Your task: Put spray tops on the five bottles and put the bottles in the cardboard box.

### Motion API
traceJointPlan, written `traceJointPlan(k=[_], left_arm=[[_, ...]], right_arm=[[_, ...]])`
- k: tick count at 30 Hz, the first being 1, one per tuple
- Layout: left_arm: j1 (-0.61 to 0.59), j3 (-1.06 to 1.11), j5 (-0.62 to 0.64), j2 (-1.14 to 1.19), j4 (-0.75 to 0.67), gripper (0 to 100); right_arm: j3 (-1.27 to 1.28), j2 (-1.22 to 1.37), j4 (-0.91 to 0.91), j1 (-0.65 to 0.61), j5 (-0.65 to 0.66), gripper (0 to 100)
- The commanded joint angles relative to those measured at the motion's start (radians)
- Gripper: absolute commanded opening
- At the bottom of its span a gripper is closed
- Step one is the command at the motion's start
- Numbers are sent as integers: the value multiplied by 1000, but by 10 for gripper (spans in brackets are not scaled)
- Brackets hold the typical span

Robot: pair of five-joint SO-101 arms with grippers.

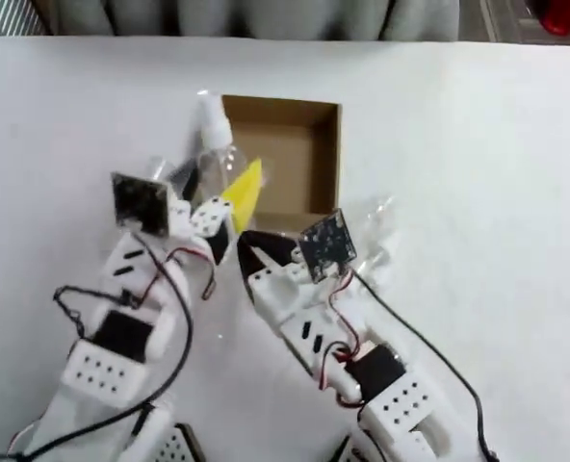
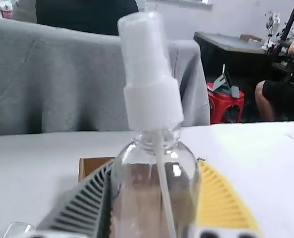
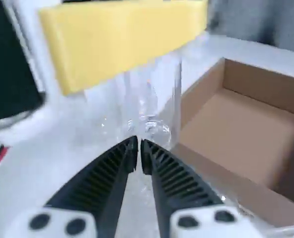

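Two arms work side by side on the white table (image 1: 478, 144) in the high view. The left gripper (image 1: 216, 181) is clamped on a clear bottle (image 1: 215, 156) fitted with a white spray top (image 1: 209, 108). From this angle the bottle overlaps the left wall of the open cardboard box (image 1: 299, 120). The right gripper (image 1: 251, 252) sits just in front of the box's near wall, close beside the left gripper. A cluster of clear objects (image 1: 379, 226), too indistinct to identify, lies on the table just right of the box. In the left wrist view, the left gripper (image 2: 156, 168) grasps the bottle (image 2: 154, 193) at its body, with the grey finger (image 2: 85, 208) on one side and the yellow finger (image 2: 221, 203) on the other. The spray top (image 2: 149, 69) is seated on the neck and its dip tube runs down inside the bottle. A corner of the cardboard box (image 2: 91, 166) shows behind the grey finger. In the right wrist view, the right gripper (image 3: 138, 145) has its black fingers (image 3: 107, 173) pressed together with nothing between them, tips pointing at the base of the bottle (image 3: 149, 104). The yellow finger (image 3: 122, 42) presses the bottle's side. The bottle stands just beside a corner of the cardboard box (image 3: 206, 89); whether it rests on the table cannot be told.
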Motion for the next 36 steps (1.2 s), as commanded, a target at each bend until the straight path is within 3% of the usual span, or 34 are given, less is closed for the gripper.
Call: traceJointPlan(k=[1,7,21,26,36], left_arm=[[87,-18,11,-139,110,21],[87,-8,11,-208,189,21],[1,101,9,-176,-71,21],[-5,23,9,50,-157,21],[-76,-175,9,522,-419,24]], right_arm=[[-8,5,-22,1,14,16],[-8,2,-21,50,14,16],[-8,-147,124,50,14,16],[15,-237,191,117,107,16],[138,-240,1,278,132,16]])
